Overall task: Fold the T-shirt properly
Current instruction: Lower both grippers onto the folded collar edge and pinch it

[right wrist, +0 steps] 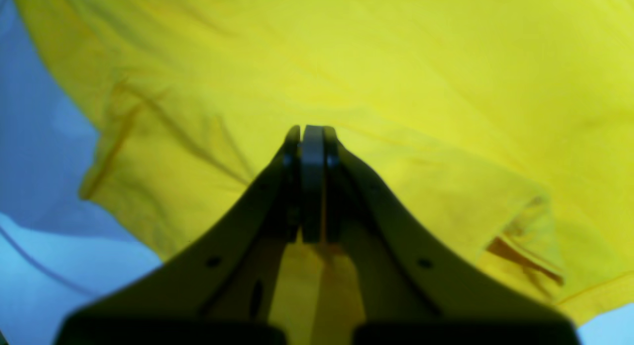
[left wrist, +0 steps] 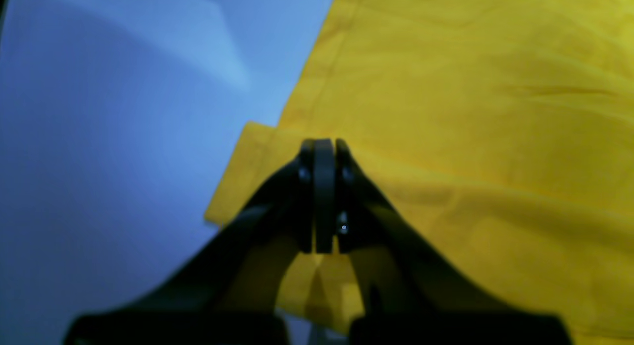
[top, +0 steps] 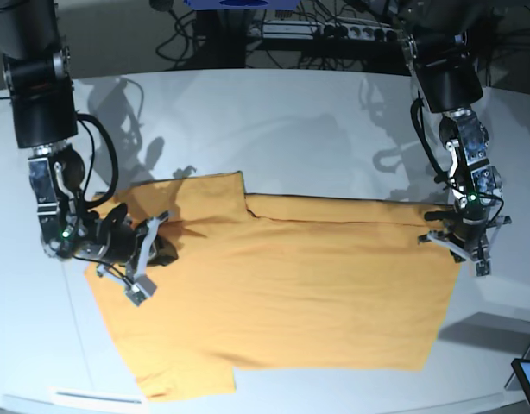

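With both grippers, left [top: 462, 246] & right [top: 144, 259], shut and empty above the T-shirt [top: 274, 293] lying flat on the table [top: 291, 129], we'd lift both edges evenly w/o tugging, fold across in sync; cables [top: 351, 30] at the back sit well clear, nothing blocks.

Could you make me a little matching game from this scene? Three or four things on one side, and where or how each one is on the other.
Things:
1. T-shirt
2. left gripper
3. right gripper
4. table

Descriptions:
A. white, carries everything
B. orange-yellow, spread flat
C. shut on nothing, above the base view's right edge of the shirt
D. shut on nothing, above the cloth near a sleeve at the base view's left

Pairs: 1-B, 2-C, 3-D, 4-A
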`<state>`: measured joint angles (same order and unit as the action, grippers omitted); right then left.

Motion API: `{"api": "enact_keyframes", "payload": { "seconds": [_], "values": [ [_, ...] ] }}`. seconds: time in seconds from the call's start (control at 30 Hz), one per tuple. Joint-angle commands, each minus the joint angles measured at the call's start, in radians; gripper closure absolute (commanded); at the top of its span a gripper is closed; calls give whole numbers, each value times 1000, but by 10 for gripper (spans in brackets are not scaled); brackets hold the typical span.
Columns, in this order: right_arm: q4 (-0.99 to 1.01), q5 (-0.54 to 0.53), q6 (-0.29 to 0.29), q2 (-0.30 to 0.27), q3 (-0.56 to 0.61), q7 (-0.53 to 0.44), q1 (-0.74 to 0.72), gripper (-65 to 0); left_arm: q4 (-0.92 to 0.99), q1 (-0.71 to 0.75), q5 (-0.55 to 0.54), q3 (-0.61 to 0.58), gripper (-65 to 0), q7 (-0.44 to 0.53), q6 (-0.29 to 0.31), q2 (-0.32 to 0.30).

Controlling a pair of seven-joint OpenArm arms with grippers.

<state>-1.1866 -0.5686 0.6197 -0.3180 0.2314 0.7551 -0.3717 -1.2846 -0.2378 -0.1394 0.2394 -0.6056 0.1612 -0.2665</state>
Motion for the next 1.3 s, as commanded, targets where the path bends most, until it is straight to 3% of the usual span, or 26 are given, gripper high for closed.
{"api": "enact_keyframes", "payload": {
  "seconds": [0.0,0.13,0.3,0.53,0.67,0.93,1.13,1.27],
  "values": [
    [-3,-14,2,-11,-7,-24,-37,-1,-5,-34,-1,-1,0,28,-4,-15],
    [6,-11,-7,-13,-7,-41,-57,-1,23,-58,1,-73,0,49,-4,-37],
    [4,101,-136,-10,-2,-115,-60,0,55,-45,2,-117,0,192,-4,-44],
    [7,287,-179,4,-5,-395,23,0,147,1,10,-117,0,393,-7,-53],
    [6,367,-238,9,-4,-517,72,0,196,2,126,-117,0,545,-9,-43],
    [20,433,-323,39,-5,-638,107,0,302,-8,192,-107,0,697,-9,-32],
    [81,487,-326,62,-7,-685,124,0,411,-10,191,-105,0,847,-9,-37],
    [110,490,-326,62,-7,-690,138,0,477,-10,191,-105,0,849,-9,-50]
  ]
}}
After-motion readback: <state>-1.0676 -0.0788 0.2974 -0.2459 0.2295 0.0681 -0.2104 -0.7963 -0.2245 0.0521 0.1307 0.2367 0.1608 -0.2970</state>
